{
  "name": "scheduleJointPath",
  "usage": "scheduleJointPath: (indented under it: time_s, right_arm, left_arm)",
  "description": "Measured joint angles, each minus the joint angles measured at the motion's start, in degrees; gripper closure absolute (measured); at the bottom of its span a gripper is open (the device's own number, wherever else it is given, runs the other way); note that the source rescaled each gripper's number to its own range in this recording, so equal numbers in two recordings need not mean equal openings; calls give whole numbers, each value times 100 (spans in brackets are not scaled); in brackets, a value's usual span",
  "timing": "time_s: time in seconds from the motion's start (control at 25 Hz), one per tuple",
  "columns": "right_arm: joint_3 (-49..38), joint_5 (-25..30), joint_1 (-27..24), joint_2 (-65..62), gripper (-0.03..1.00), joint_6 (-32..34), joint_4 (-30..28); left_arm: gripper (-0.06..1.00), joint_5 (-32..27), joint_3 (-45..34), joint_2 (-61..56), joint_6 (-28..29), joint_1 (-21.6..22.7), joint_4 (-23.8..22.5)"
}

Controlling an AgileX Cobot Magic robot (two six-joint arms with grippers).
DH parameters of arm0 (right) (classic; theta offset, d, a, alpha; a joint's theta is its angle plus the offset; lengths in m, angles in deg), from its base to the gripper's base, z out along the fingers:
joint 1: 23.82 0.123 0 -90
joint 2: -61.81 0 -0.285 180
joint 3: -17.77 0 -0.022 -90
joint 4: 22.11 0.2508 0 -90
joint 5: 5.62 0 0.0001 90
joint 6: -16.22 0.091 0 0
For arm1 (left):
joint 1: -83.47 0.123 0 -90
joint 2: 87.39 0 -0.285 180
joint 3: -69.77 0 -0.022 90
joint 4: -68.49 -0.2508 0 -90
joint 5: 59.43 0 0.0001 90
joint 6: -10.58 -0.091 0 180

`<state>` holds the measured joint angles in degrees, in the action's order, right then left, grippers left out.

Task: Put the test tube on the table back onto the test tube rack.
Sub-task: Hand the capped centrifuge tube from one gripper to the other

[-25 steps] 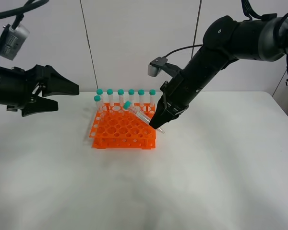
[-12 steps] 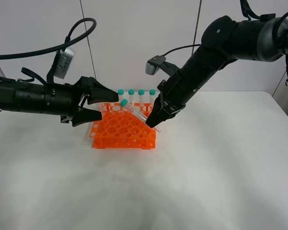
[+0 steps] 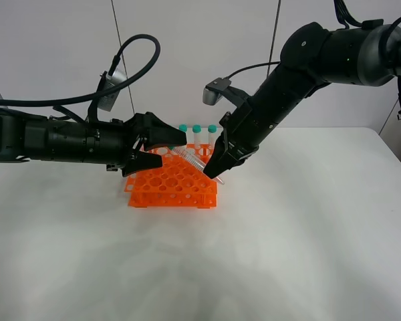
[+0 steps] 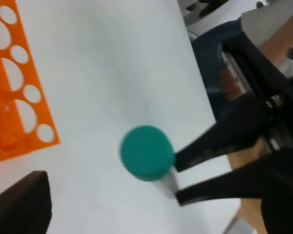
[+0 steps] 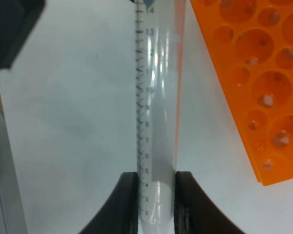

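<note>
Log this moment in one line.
right gripper: shut on test tube | tube tilted, not in test tube rack | left gripper: open by cap

**Tube cap and part of the rack's back row largely hidden**

From the high camera, the left gripper (image 3: 174, 148) largely covered the test tube (image 3: 195, 159) cap and the test tube rack (image 3: 174, 184) corner nearest the table's far left corner, so only three teal-capped tubes (image 3: 196, 128) showed. The tip stuck out past the right gripper (image 3: 212, 175) fingers. The right wrist view cut off both tube ends. The left wrist view was blurred, and the cap hid the tube's body.
</note>
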<state>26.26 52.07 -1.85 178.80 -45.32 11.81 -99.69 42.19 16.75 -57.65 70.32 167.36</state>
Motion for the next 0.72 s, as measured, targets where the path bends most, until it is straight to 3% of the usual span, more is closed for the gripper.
scheduleJointPath:
  time_s: [0.72]
  right_arm:
    - [0, -22, 0, 0, 96, 44, -126]
  left_arm:
    - [-6, 128, 555, 240, 94, -107, 38]
